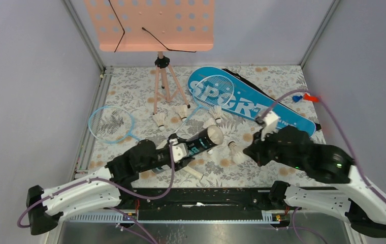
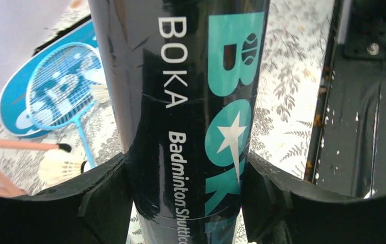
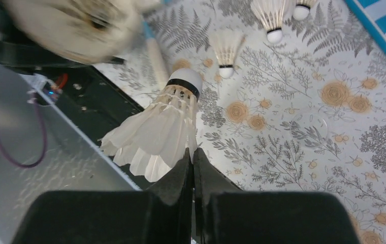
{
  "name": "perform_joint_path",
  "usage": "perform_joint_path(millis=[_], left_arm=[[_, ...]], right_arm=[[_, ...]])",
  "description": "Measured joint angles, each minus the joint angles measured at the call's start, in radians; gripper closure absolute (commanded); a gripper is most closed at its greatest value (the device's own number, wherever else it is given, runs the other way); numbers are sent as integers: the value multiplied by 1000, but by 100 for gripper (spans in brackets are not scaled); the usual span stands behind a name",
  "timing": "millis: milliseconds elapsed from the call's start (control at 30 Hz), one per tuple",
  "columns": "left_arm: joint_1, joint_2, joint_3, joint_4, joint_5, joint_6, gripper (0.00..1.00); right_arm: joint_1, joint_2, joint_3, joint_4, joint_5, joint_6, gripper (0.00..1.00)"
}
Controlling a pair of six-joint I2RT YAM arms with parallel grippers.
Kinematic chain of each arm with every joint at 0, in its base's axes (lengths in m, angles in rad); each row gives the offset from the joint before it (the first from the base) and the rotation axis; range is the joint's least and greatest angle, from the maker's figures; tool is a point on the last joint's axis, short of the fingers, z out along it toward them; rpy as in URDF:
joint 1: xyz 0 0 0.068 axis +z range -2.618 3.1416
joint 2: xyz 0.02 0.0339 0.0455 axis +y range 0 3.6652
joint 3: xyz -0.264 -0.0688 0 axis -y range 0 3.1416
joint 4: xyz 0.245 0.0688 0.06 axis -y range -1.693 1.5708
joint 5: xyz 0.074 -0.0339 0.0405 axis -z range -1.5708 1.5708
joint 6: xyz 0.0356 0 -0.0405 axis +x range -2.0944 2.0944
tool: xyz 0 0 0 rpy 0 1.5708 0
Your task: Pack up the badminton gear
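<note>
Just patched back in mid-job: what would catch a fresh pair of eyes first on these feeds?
The left fingers clamp the black tube, lettered BOKA, which fills the left wrist view. The right fingers pinch a white shuttlecock by its feather edge. Behind them, a blue SPORT bag lies back right with a light-blue racket head on it, the peach music stand to its left.

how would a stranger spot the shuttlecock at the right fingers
From the blue SPORT racket bag, come toward the arms to the mouth of the black BOKA tube. The shuttlecock sits between it and the right fingers. Unlike the others loose on the cloth, its feather rim is pinched by them.
</note>
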Motion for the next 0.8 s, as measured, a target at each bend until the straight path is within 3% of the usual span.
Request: perform_joint_path(millis=[267,800], left_arm=[[0,195,78,-55,175,131,83],[0,134,69,-98,328,221,83]], right_arm=[[0,-51,319,-251,-92,-27,100],[1,128,354,-299,-354,-154,100]])
